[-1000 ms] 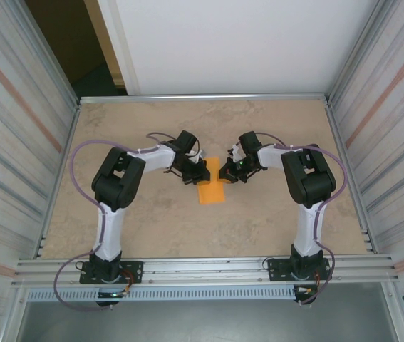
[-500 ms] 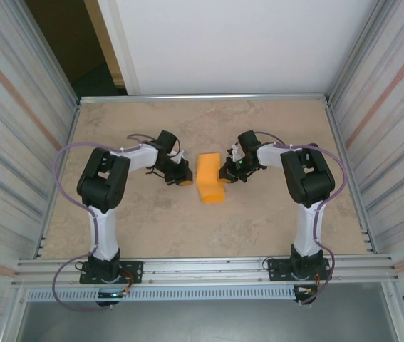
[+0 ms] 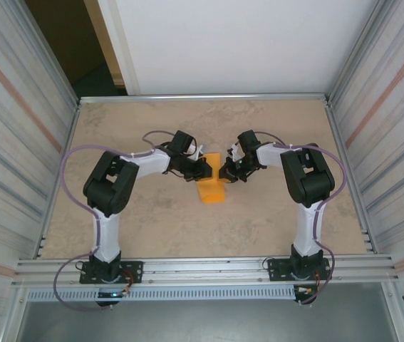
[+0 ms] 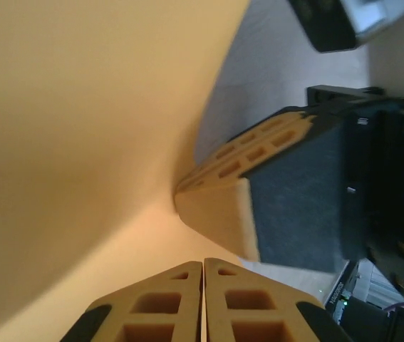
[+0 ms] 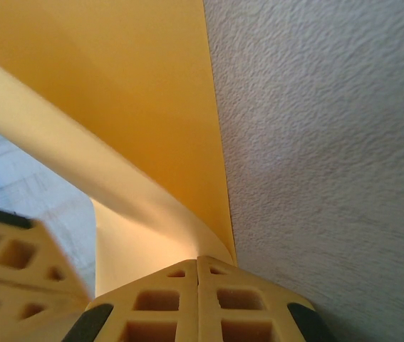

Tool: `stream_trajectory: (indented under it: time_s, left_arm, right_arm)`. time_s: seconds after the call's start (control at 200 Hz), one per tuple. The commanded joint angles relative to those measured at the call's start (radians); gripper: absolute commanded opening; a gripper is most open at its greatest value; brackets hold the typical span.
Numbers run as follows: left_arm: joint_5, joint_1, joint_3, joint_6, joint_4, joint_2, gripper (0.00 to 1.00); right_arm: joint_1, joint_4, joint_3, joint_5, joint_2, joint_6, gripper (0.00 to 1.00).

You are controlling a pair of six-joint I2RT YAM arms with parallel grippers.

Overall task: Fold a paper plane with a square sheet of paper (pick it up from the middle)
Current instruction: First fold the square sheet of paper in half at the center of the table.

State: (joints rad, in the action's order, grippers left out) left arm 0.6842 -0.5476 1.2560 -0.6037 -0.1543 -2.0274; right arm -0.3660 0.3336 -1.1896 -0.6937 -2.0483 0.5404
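The square sheet of paper (image 3: 212,189), bright orange, is bent double in the middle of the table, its upper part raised between the two grippers. My left gripper (image 3: 204,171) is shut on nothing, over the sheet. In the left wrist view the sheet (image 4: 80,107) runs down behind the closed jaws of the left gripper (image 4: 203,262). My right gripper (image 3: 224,173) is shut on the sheet's right edge. The paper (image 5: 137,85) curls into the right gripper (image 5: 198,258) in the right wrist view. The two grippers stand almost tip to tip. The right gripper's fingers (image 4: 223,206) appear just beyond the left jaws.
The tan marbled table top (image 3: 152,221) surrounds the sheet on all sides. An aluminium rail (image 3: 202,267) with both arm bases runs along the near edge. Corrugated walls (image 3: 16,142) close in the left and right sides.
Half a second ago my left gripper had swung out to the left and the sheet looked wider. It has come back right, close to the right gripper, and the sheet is narrow again. The right arm stayed put.
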Motion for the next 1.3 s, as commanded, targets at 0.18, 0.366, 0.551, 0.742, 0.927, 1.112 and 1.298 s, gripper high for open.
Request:
stream_trajectory:
  time_s: [0.18,0.366,0.551,0.742,0.927,1.112,1.298]
  left_arm:
    - [0.008,0.098,-0.076,0.018,0.078,-0.032,0.11]
    - [-0.002,0.178,-0.172,0.057,0.075,-0.005,0.11]
    - [-0.018,0.201,-0.156,0.092,0.029,0.084,0.11]
    - [-0.002,0.118,-0.084,0.061,0.066,0.113,0.12]
    - [-0.016,0.047,0.008,0.012,0.052,-0.016,0.11]
    - [-0.030,0.069,0.035,0.035,0.036,-0.062,0.11]
    - [-0.039,0.141,0.002,0.090,-0.006,-0.091,0.11]
  right_arm:
    - [0.014,0.166,0.092,0.304,-0.141,-0.005,0.00]
    - [0.018,0.179,0.102,0.315,-0.152,-0.016,0.00]
    - [0.017,0.179,0.104,0.315,-0.150,-0.014,0.00]
    - [0.013,0.180,0.104,0.317,-0.150,-0.010,0.00]
    - [0.014,0.173,0.105,0.315,-0.156,-0.006,0.00]
    - [0.013,0.170,0.114,0.316,-0.156,-0.008,0.00]
    - [0.020,0.162,0.126,0.324,-0.162,-0.006,0.00]
